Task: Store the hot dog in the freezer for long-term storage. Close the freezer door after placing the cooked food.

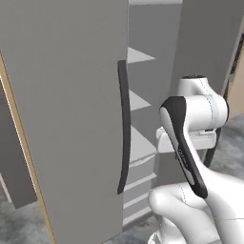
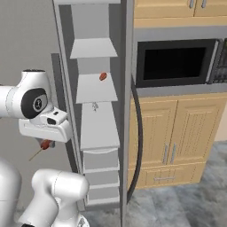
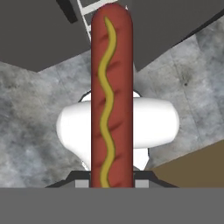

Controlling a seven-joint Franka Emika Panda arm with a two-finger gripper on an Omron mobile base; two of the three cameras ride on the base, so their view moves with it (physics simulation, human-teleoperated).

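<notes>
My gripper (image 3: 112, 183) is shut on the hot dog (image 3: 111, 96), a long red sausage with a wavy mustard line, and points down at the floor. In the right base view the hot dog (image 2: 45, 144) hangs small under the hand, left of the freezer (image 2: 95, 128) and in front of it. The freezer stands open, with pale shelves above and drawers below. Its shelves (image 1: 140, 102) also show in the left base view. The freezer door (image 2: 126, 111) is swung out, edge-on, with its dark handle (image 2: 139, 133) on the right.
The plain grey fridge door (image 1: 66, 119) left of the freezer is closed, with a dark handle (image 1: 124, 128). A small reddish item (image 2: 103, 76) lies on an upper shelf and a small grey item (image 2: 95, 106) on the one below. A black microwave (image 2: 175, 62) sits above wooden cabinets (image 2: 177, 128).
</notes>
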